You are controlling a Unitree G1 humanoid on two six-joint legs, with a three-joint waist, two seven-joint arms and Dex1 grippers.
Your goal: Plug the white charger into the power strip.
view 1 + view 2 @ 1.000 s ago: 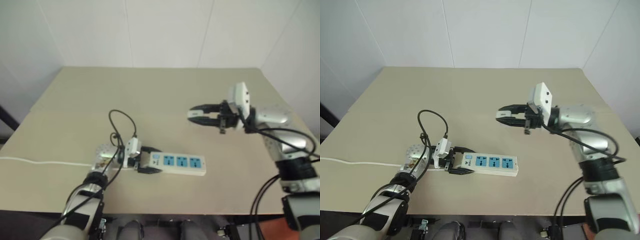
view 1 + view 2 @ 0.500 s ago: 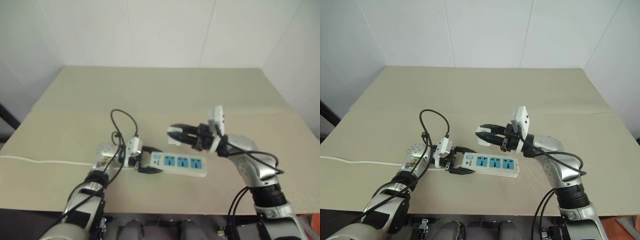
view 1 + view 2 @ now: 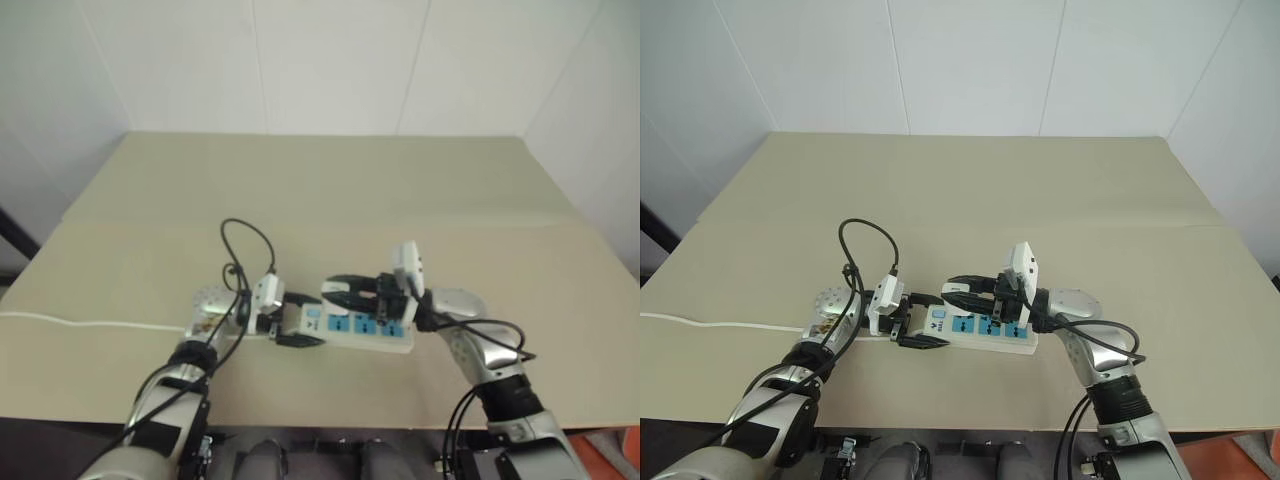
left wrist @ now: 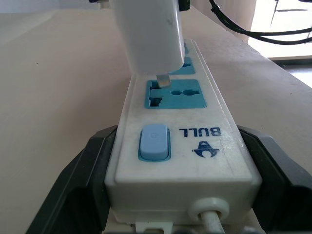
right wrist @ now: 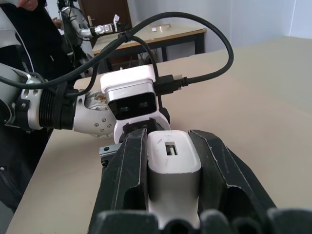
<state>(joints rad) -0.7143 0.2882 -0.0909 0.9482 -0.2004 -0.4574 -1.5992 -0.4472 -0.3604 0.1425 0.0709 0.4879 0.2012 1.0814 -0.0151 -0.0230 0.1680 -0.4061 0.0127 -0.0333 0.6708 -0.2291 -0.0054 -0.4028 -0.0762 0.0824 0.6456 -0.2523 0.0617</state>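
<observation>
We have the left tool [image 3: 923, 320] pinching the cord end of the power strip [image 3: 980, 328], one black finger [image 4: 80, 180] along each long side, which we judge is there to keep the strip from sliding or lifting on the bench [image 3: 1040, 200] while a plug is pushed in. The right tool [image 3: 965, 292] is pressed tight on the white charger [image 5: 171, 165], gripping its two flat sides so that the prong end stays free below. The charger hangs just over the strip's first blue socket [image 4: 175, 92], the one nearest the blue switch [image 4: 154, 141]; in the left wrist view a metal prong [image 4: 163, 78] stands at the mouth of a slot, and we cannot tell whether it has entered yet. We read the charger's long axis as close to upright, prongs pointing down at the strip and its port face [image 5: 170, 146] turned up and away. The strip lies flat near the bench's front edge, its long axis running side to side across us, sockets facing up, the thin white cord [image 3: 90, 324] leading off toward our left. We judge the plug is not yet seated
</observation>
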